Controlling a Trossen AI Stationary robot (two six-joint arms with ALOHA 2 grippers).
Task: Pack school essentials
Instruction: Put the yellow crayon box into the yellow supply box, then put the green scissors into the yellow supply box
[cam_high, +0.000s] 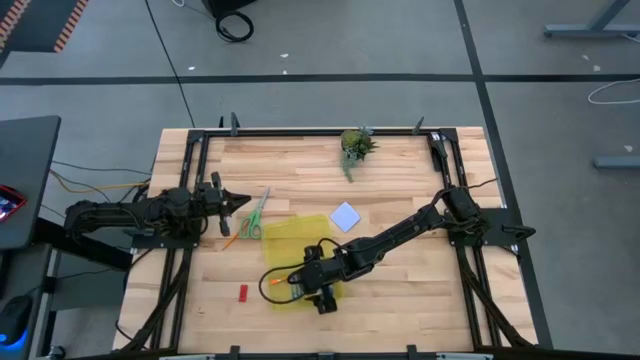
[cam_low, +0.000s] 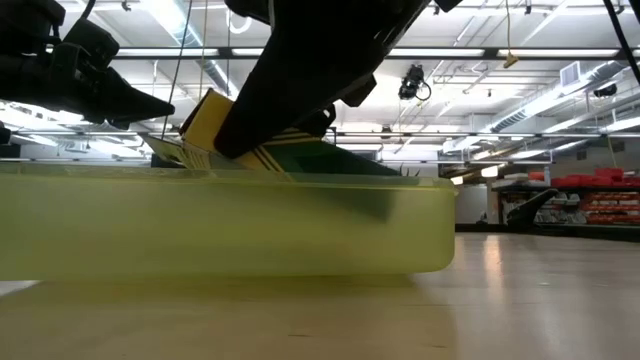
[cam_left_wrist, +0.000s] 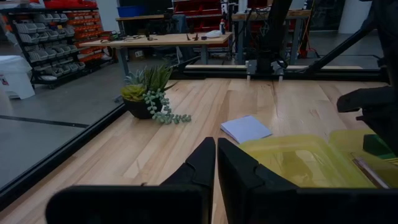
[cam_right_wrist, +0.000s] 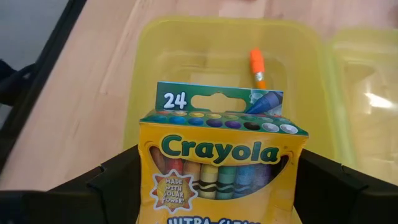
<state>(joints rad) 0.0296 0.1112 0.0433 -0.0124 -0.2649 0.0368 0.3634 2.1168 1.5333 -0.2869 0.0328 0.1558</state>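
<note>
The yellow-green crayon box (cam_right_wrist: 221, 168) is in my right gripper (cam_high: 316, 287), which is shut on it above the near half of the open translucent yellow case (cam_high: 300, 255). An orange pencil (cam_right_wrist: 257, 67) lies inside that case. On the table left of the case are the green-handled scissors (cam_high: 254, 216), another orange pencil (cam_high: 229, 241) and the small red block (cam_high: 242, 292). The pale blue note pad (cam_high: 345, 216) lies just beyond the case. My left gripper (cam_high: 236, 203) is shut and hovers next to the scissors, touching nothing. My right gripper holds the crayon box by its two narrow sides (cam_right_wrist: 144, 186), on the lower half, pinched between the two fingers (cam_right_wrist: 115, 183). The fingers come slanting down from the table's right. The box (cam_low: 213, 122) is tilted, its top end raised above the case's rim.
A small potted plant (cam_high: 357, 143) stands near the table's far edge. The case's open lid half (cam_left_wrist: 298, 155) lies toward the note pad (cam_left_wrist: 247, 129). Black frame rails (cam_high: 190, 200) run along the table's left and right sides. Bare wood lies right of the case.
</note>
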